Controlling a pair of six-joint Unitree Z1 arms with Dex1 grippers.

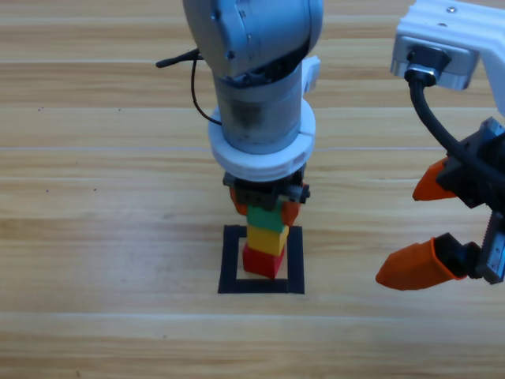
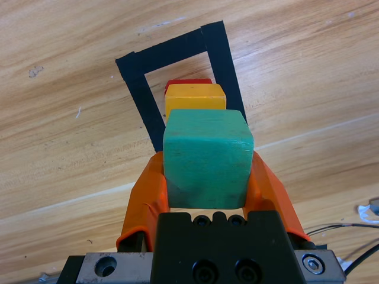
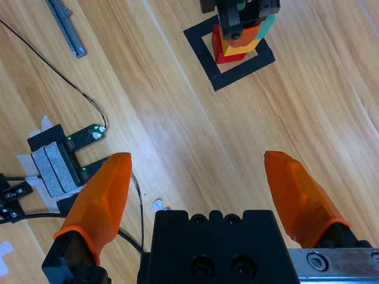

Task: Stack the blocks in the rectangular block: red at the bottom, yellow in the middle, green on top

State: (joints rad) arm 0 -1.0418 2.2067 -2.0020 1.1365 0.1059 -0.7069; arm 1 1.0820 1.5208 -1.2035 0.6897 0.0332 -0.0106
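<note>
Wooden tabletop filled the overhead view, and on it lay the flat square outline of black tape with a small stack standing inside: the matte red cube at the bottom, the bright yellow cube on it, the teal-green cube on top. The left gripper hung straight over the stack, its orange jaws either side of the green cube. The right gripper waited well apart at the right edge, jaws spread wide with nothing between them.

From the left wrist, the green cube sat clamped between the two orange jaws, seemingly resting on the yellow cube, though the contact itself was hidden. A sliver of the red cube showed beyond, within the tape square.

From the right wrist, the open jaws framed bare wood, with the stack and the left gripper far off inside the tape outline.
</note>
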